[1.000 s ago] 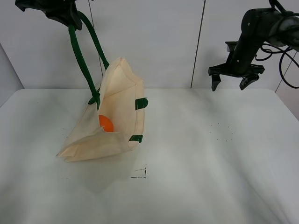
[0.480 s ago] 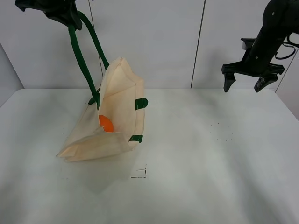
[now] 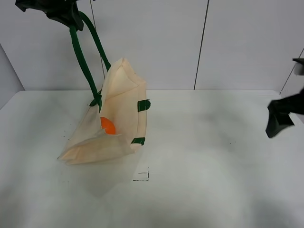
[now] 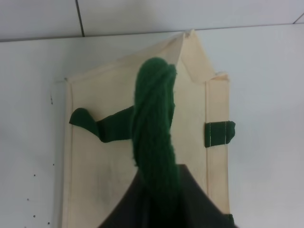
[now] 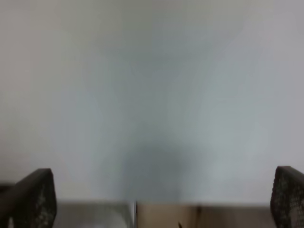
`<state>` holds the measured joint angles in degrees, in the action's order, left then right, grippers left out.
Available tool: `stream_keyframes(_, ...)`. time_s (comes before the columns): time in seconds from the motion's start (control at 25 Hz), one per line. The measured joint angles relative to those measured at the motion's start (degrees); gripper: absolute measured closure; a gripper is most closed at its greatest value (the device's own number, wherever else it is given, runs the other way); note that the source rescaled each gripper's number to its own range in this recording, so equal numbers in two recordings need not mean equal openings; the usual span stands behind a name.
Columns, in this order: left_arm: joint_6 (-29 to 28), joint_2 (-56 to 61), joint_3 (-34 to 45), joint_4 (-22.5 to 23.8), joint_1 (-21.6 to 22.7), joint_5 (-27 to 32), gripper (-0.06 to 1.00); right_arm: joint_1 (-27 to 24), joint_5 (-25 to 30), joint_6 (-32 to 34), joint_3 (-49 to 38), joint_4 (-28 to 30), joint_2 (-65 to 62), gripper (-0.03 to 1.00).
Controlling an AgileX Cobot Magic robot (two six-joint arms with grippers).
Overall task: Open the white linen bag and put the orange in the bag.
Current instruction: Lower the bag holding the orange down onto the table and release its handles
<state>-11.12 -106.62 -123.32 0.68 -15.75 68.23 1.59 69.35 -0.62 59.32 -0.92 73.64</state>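
The white linen bag (image 3: 118, 118) hangs by its dark green strap handles (image 3: 83, 57), its bottom resting on the table at the left. The orange (image 3: 108, 126) shows inside the bag's open mouth. My left gripper (image 3: 54, 9) is high at the top left, shut on the green handles; the left wrist view shows the twisted handle (image 4: 154, 128) running down to the bag (image 4: 109, 166). My right gripper (image 5: 164, 194) is open and empty, fingertips wide apart over bare table; in the high view only a dark part (image 3: 280, 116) shows at the right edge.
The white table (image 3: 199, 161) carries a small black corner mark (image 3: 141, 176) in front of the bag. A grey panelled wall (image 3: 199, 42) stands behind the table.
My right arm has swung from high at the back right down and out to the right edge of the high view. The left gripper and bag have not moved.
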Motion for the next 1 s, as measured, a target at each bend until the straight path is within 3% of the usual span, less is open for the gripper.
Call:
stream_keyframes(0.2,0.0,0.0,0.0,0.0,0.0,0.0,0.94,0.0,-3.8,-0.4,-17.2,0.0,-20.5,-0.03)
stream_keyframes(0.44,0.0,0.0,0.0,0.0,0.0,0.0,0.94,0.0,-9.8,-0.9,-29.7,0.0,-45.0,-0.03)
stream_keyframes(0.8,0.0,0.0,0.0,0.0,0.0,0.0,0.94,0.0,-10.6,-1.4,-30.9,0.3,-71.2,-0.03)
stream_keyframes(1.0,0.0,0.0,1.4,0.0,0.0,0.0,0.94,0.3,-10.6,-1.4,-31.0,0.9,-73.8,-0.03)
